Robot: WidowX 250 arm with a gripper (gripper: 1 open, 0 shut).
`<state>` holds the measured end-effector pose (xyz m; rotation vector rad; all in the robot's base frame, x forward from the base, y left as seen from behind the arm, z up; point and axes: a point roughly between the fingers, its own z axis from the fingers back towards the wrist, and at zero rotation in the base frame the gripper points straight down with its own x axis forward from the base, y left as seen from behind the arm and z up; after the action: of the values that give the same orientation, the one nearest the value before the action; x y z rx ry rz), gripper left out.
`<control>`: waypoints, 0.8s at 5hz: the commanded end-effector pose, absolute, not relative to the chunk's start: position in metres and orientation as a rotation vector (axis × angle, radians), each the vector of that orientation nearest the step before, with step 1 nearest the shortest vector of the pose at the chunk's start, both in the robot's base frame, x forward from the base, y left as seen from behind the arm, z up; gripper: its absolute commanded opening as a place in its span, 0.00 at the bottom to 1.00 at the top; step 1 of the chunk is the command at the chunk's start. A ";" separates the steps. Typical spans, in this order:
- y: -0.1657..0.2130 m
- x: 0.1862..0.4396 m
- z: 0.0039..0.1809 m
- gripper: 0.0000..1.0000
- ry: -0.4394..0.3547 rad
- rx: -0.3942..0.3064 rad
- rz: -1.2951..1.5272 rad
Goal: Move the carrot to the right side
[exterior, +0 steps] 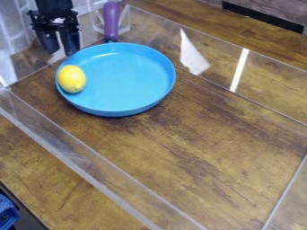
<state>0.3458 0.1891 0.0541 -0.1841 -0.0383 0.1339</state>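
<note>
No carrot shows in this view; it is hidden or out of frame. My black gripper (56,45) hangs at the far left back of the table, just behind the rim of a blue plate (153,97). Its two fingers stand apart and nothing shows between them. A yellow rounded fruit (72,78) lies on the plate's left side, a little in front of the gripper and apart from it.
A purple upright object (113,18) stands behind the plate, right of the gripper. The wooden tabletop (204,153) is bordered by low clear walls, with glare streaks at the back right. White tiles rise at the far left.
</note>
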 end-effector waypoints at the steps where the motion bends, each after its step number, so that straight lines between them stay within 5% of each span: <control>1: 0.197 0.352 0.077 1.00 -0.113 -0.144 0.163; 2: 0.193 0.354 0.069 0.00 -0.109 -0.146 0.144; 3: 0.189 0.356 0.058 0.00 -0.104 -0.149 0.121; 4: 0.171 0.361 0.070 1.00 -0.117 -0.159 0.164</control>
<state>0.3532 0.1729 0.0349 -0.1961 -0.0353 0.1820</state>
